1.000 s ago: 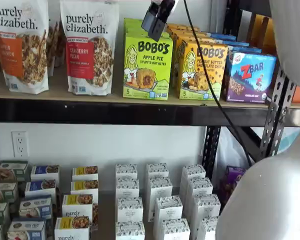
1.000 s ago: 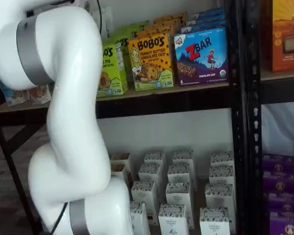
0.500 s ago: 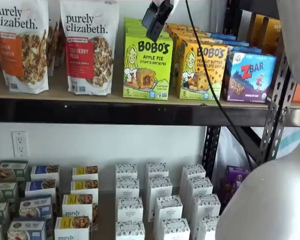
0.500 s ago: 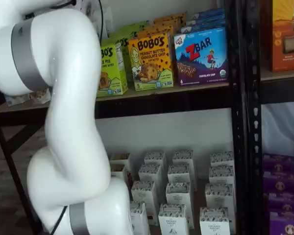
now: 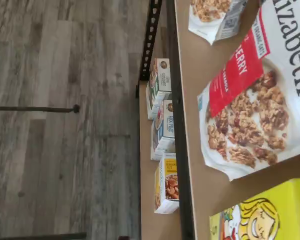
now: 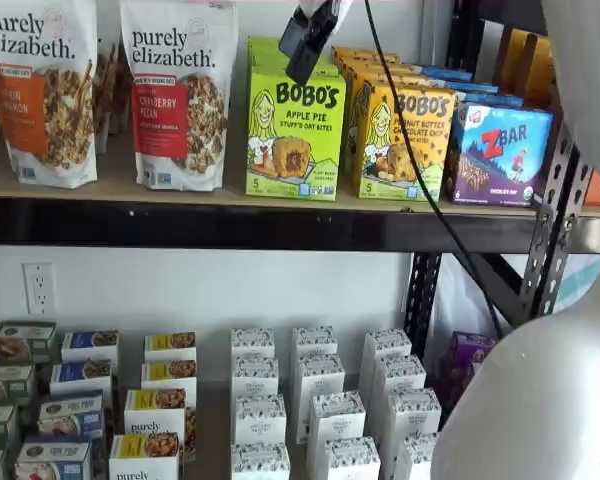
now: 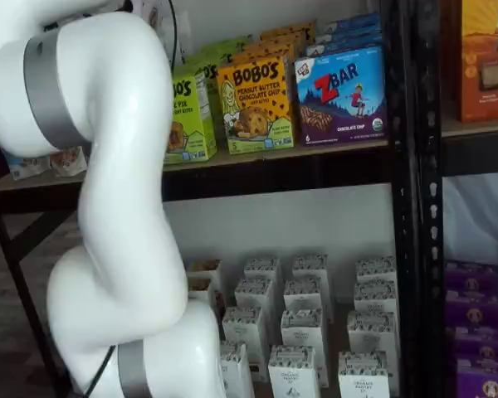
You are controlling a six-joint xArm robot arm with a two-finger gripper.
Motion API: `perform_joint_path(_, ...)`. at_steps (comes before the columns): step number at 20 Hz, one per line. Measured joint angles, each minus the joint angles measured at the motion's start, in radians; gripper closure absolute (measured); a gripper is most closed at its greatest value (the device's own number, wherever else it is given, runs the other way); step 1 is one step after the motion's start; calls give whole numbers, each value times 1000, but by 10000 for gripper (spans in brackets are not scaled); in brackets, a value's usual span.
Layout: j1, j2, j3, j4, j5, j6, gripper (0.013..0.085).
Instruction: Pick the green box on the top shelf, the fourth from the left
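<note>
- Up top, in a shelf view, the gripper (image 6: 307, 38) hangs from the upper edge, in front of the upper right part of the green box (image 6: 294, 134); a black cable (image 6: 420, 180) trails down beside it.
- Only a dark, side-on piece of the gripper shows, so no gap can be seen there; by its setting the jaws stand as wide as they go, and nothing is in them.
- The green box stands upright on the top shelf (image 6: 230, 222), at the front edge, with more green boxes lined up behind it.
- To one side of it stands a granola bag (image 6: 178, 92) with a red label; to the other, just beside it, a yellow box (image 6: 404, 142), then a blue box (image 6: 499, 153).
- In the other shelf view the white arm (image 7: 108, 191) covers most of the green box (image 7: 189, 116), leaving a strip of its front and its side in sight beside the yellow box (image 7: 256, 104).
- The wrist view, turned on its side, shows a corner of the green box (image 5: 262, 216) with the cartoon girl's face, the granola bag (image 5: 255, 110) next to it on the tan board, small boxes (image 5: 162, 150) on the shelf below, and a grey wood floor (image 5: 60, 120).
</note>
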State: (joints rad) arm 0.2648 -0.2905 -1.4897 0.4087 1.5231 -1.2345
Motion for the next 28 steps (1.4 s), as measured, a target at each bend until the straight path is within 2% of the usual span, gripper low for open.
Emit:
perform_joint_path(10, -19, 61, -47, -11, -31, -23, 130)
perform_joint_path(28, -67, 201, -183, -31, 20, -73, 130)
